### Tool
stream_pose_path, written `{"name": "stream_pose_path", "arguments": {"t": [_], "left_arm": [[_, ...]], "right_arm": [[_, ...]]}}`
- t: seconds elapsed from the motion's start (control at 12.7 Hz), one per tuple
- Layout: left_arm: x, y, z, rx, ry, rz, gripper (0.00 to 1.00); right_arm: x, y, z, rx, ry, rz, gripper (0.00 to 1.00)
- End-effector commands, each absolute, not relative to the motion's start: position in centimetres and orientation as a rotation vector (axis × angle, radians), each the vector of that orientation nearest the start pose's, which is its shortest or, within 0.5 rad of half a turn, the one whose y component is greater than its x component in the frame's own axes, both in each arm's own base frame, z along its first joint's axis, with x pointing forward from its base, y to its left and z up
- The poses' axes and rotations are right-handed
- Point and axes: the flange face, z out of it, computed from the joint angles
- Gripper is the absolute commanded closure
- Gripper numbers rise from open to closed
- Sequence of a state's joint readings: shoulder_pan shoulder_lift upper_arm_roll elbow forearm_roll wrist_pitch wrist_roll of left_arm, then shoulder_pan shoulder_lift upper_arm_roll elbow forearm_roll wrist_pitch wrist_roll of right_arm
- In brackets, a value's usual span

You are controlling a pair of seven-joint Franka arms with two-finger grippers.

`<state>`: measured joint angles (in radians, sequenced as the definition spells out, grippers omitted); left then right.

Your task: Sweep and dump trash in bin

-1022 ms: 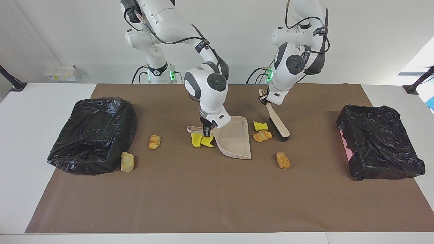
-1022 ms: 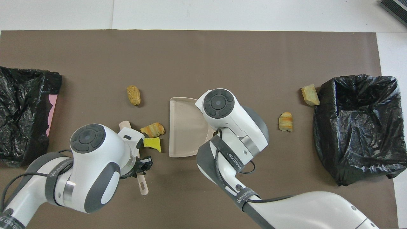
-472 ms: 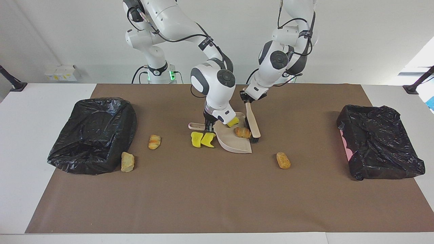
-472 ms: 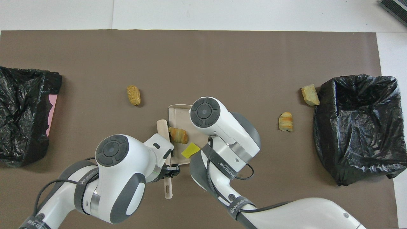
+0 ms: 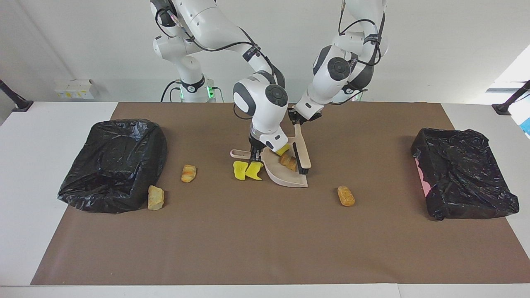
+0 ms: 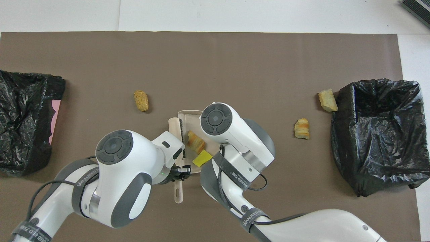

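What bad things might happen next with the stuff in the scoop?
1. The pastry lump and yellow chunk sit loose in the dustpan; if the right pincer tips it on the way to a bin, they may roll out.
2. The two yellow chunks lie right beside the dustpan, outside it, so they might get left on the mat.
3. The brush, held by the left pincer, could flick the lump back out.

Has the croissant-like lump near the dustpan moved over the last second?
Yes. The croissant-like lump went from the brown mat onto the dustpan, pushed by the brush.
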<state>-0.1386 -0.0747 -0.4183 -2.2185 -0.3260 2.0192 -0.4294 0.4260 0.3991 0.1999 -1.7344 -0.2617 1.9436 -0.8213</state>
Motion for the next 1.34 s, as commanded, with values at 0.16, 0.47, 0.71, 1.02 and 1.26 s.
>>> {"name": "stream_pose_path", "arguments": {"t": [0.16,0.47,0.71,1.02,1.26], "left_arm": [[50.6,-19.1,41.3,-3.155,0.028,0.265,1.00],[57.4,-13.7,39.3,-3.057,0.270,0.236,1.00],[57.9,-12.0,37.6,-3.013,0.499,0.287,1.00],[54.5,-13.3,36.0,-2.989,0.653,0.376,1.00],[51.2,-17.9,35.4,-3.034,0.714,0.426,1.00]], "right_arm": [[52.8,34.8,33.9,-2.395,-2.253,0.314,1.00],[52.8,34.8,33.8,-2.417,-2.232,0.314,1.00],[52.8,34.8,33.9,-2.428,-2.220,0.310,1.00],[52.9,34.9,33.9,-2.433,-2.216,0.299,1.00],[52.8,34.9,33.8,-2.432,-2.214,0.301,1.00]]}}
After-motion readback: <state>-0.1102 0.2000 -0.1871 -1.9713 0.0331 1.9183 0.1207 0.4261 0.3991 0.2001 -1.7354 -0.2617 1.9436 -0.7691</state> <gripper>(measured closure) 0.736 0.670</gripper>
